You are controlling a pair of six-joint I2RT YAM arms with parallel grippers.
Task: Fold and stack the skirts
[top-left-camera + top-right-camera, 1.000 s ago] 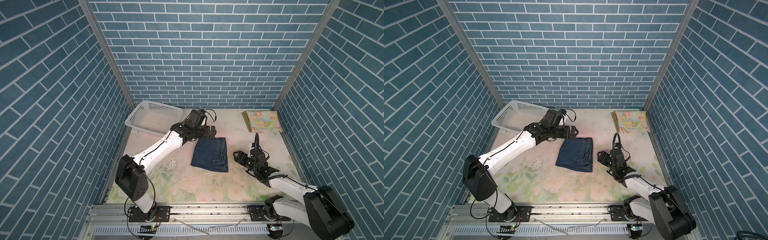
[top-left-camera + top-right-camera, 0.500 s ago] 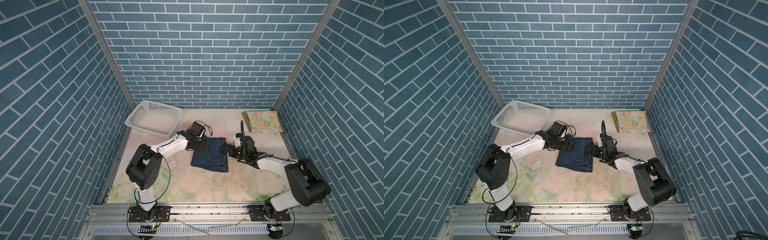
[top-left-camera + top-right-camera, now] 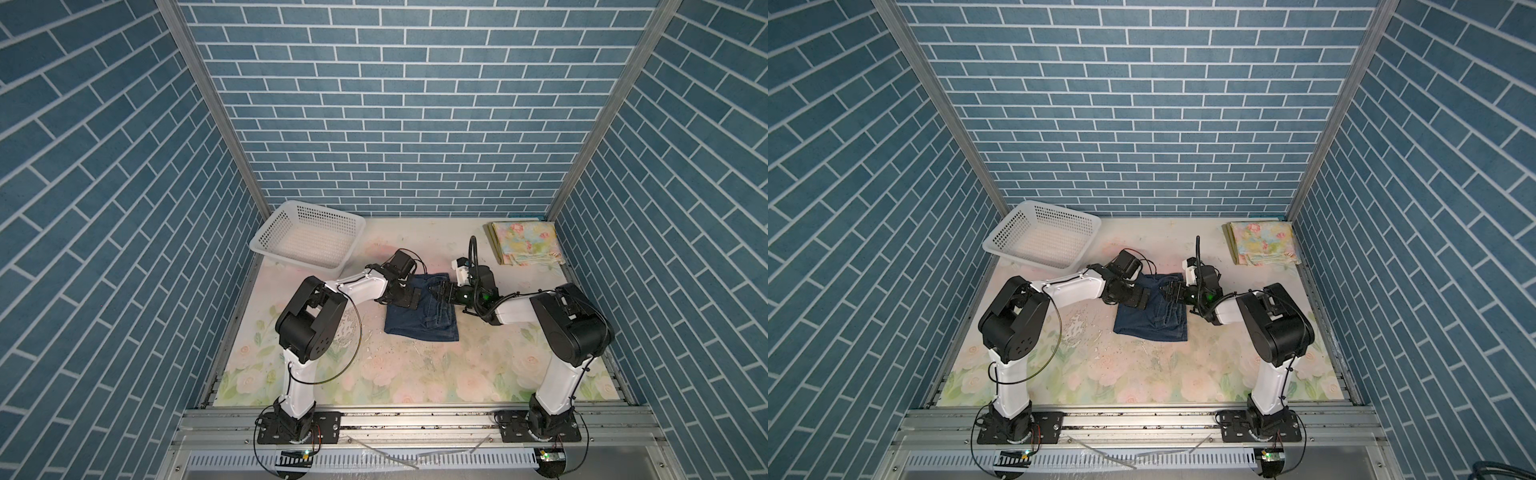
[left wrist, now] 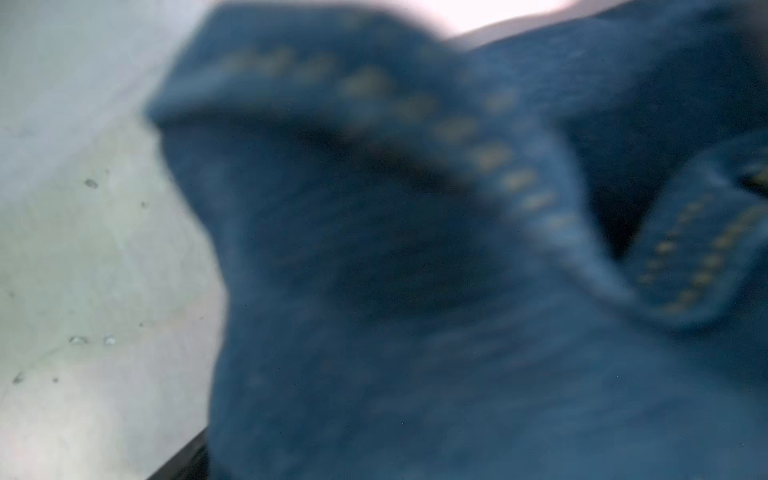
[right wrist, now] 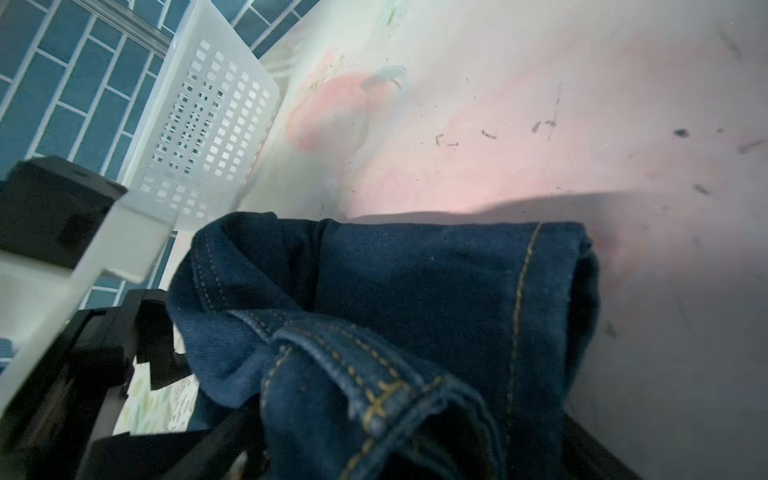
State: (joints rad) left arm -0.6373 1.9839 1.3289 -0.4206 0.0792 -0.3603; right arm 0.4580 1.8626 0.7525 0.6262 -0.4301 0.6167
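A dark blue denim skirt (image 3: 419, 320) (image 3: 1148, 322) lies folded mid-table in both top views. My left gripper (image 3: 409, 297) (image 3: 1134, 297) is low over its far left edge, jaws wide; blurred denim (image 4: 415, 332) fills the left wrist view. From the right, my right gripper (image 3: 439, 289) (image 3: 1170, 291) meets the far right part of the denim, its fingers (image 5: 590, 453) apart with the stitched waistband (image 5: 374, 395) bunched between them. A pastel floral skirt (image 3: 525, 247) (image 3: 1262, 247) lies folded at the back right corner.
A white perforated basket (image 3: 266, 235) (image 3: 1003, 237) (image 5: 208, 124) stands tilted at the back left, close behind the left arm. The table carries a pale flower-print mat (image 3: 415, 374). Brick-pattern walls close in the left, right and back sides.
The right arm swung from the front right across to the denim's far right edge. The left gripper dropped from above the denim's far corner onto its left edge.
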